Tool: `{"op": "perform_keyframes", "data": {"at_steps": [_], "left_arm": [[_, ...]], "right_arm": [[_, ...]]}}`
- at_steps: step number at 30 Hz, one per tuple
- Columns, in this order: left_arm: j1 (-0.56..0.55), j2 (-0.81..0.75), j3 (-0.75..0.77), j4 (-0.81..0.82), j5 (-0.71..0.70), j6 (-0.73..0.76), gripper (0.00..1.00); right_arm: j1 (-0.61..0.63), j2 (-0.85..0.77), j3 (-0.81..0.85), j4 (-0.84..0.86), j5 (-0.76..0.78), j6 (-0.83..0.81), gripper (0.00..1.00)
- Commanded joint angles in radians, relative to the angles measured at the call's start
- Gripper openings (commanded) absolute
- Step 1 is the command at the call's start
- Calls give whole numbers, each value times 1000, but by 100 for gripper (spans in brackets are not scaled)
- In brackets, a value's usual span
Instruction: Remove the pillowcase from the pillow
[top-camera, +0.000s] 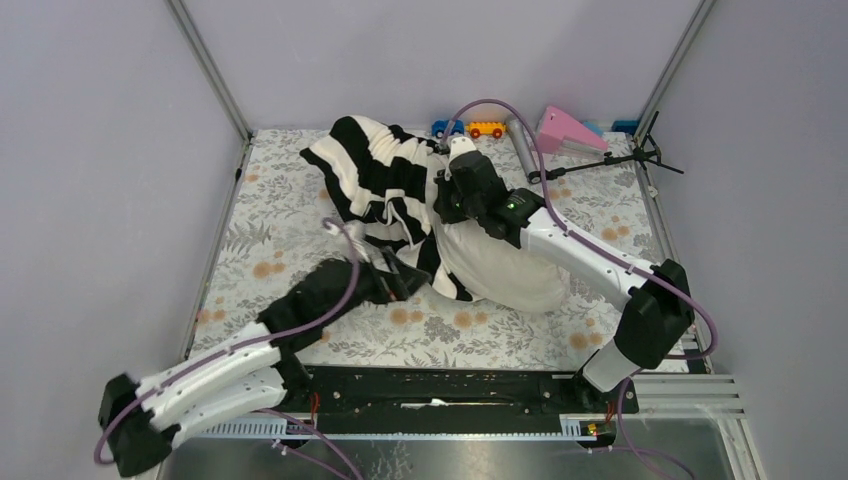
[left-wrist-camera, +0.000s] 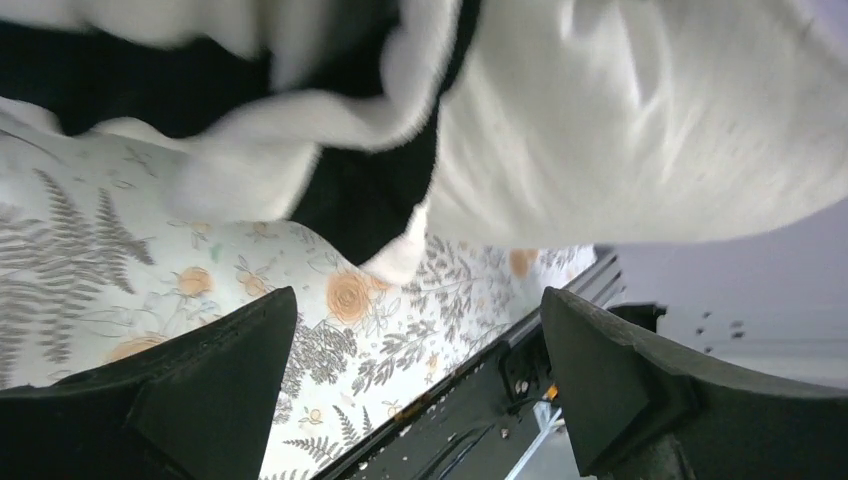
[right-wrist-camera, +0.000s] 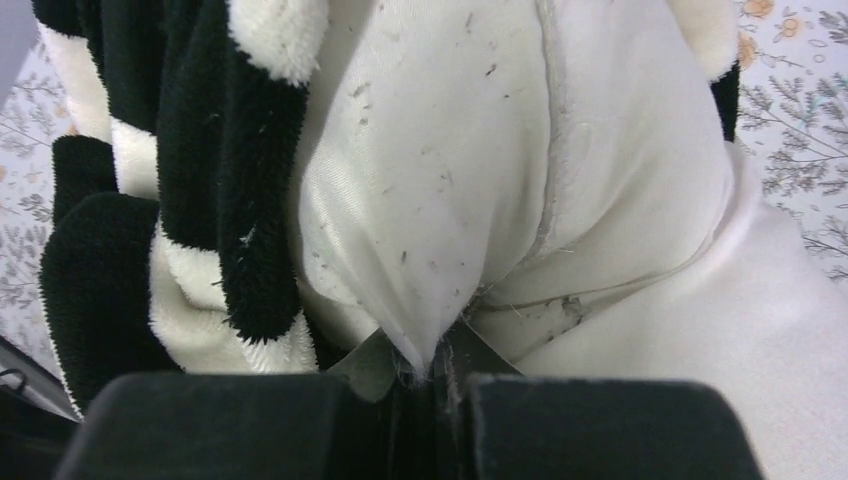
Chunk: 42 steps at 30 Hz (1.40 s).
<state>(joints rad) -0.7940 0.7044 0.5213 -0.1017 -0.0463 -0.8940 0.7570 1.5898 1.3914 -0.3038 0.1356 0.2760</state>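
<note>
The right gripper (right-wrist-camera: 435, 385) is pinching a fold of the pillow (right-wrist-camera: 450, 180) between its tightly closed fingers. Just left of that claw, the pillowcase (right-wrist-camera: 200, 150) is bunching around the pillow's far end, which is sitting inside it. The left gripper (left-wrist-camera: 420, 370) is standing wide open, gripping nothing. The pillowcase's edge is hanging just ahead of it, over the floral table cover (left-wrist-camera: 130, 260).

The white-and-black left arm (top-camera: 215, 365) is reaching low from the near left, its black two-finger left gripper (left-wrist-camera: 420, 330) spreading its jaws wide. The matching right arm (top-camera: 580, 250) is angling inward from the near right, its right gripper (right-wrist-camera: 435, 385) pinching a fold of the plain cream-white pillow (right-wrist-camera: 440, 180).
</note>
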Motion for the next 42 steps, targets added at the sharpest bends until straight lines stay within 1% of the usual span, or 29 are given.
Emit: {"op": "perform_keyframes", "data": {"at_steps": [1, 2, 4, 7, 10, 11, 12, 14, 15, 17, 19, 20, 22, 26, 28, 31, 33, 35, 36, 37, 39, 41, 42], "left_arm": [[-183, 137, -1, 236, -245, 43, 99], [-209, 167, 3, 254, -300, 55, 99], [-226, 219, -4, 297, -378, 65, 99], [-224, 325, -12, 385, -434, 81, 99], [-193, 467, 18, 396, -462, 81, 99], [-169, 494, 21, 407, -453, 77, 98], [-143, 511, 15, 432, -434, 77, 95], [-80, 519, -7, 470, -398, 88, 81], [-44, 507, -11, 453, -396, 94, 73], [34, 458, -15, 381, -416, 95, 51], [109, 375, -32, 305, -445, 91, 24], [140, 320, -40, 264, -462, 89, 13], [184, 208, -45, 188, -510, 98, 0], [203, -14, 8, -2, -616, 148, 0], [203, -82, 55, -74, -640, 176, 0], [198, -149, 111, -128, -625, 188, 0], [196, -169, 116, -114, -564, 184, 0], [196, -161, 109, -66, -478, 182, 0], [196, -145, 104, -34, -430, 187, 0], [196, -125, 99, -5, -388, 191, 0], [196, -68, 96, 34, -324, 198, 0], [196, 9, 112, 46, -279, 209, 0], [197, 48, 125, 44, -259, 214, 0]], "right_arm": [[-6, -8, -41, 89, -103, 80, 0], [-7, -14, -45, 88, -109, 80, 0], [-8, -31, -56, 89, -115, 80, 0], [-7, -69, -78, 90, -116, 80, 0], [-9, -122, -106, 89, -114, 75, 0], [-10, -140, -119, 88, -114, 72, 0], [-12, -162, -130, 82, -114, 69, 0], [-29, -207, -149, 67, -129, 67, 0], [-43, -234, -163, 60, -155, 69, 0], [-87, -295, -197, 59, -198, 82, 0], [-144, -354, -228, 54, -234, 92, 0], [-172, -380, -236, 48, -240, 94, 0], [-218, -416, -244, 31, -241, 94, 0], [-291, -433, -234, 5, -239, 84, 0], [-317, -427, -223, -2, -240, 69, 0], [-338, -389, -177, -42, -262, 26, 0], [-338, -316, -135, -77, -342, 4, 0], [-338, -242, -104, -96, -454, -6, 6], [-338, -211, -94, -97, -522, -8, 12], [-338, -189, -87, -97, -555, -10, 20], [-330, -167, -68, -103, -549, -18, 44], [-293, -167, -39, -134, -462, -50, 71], [-269, -170, -20, -158, -403, -69, 81]]}}
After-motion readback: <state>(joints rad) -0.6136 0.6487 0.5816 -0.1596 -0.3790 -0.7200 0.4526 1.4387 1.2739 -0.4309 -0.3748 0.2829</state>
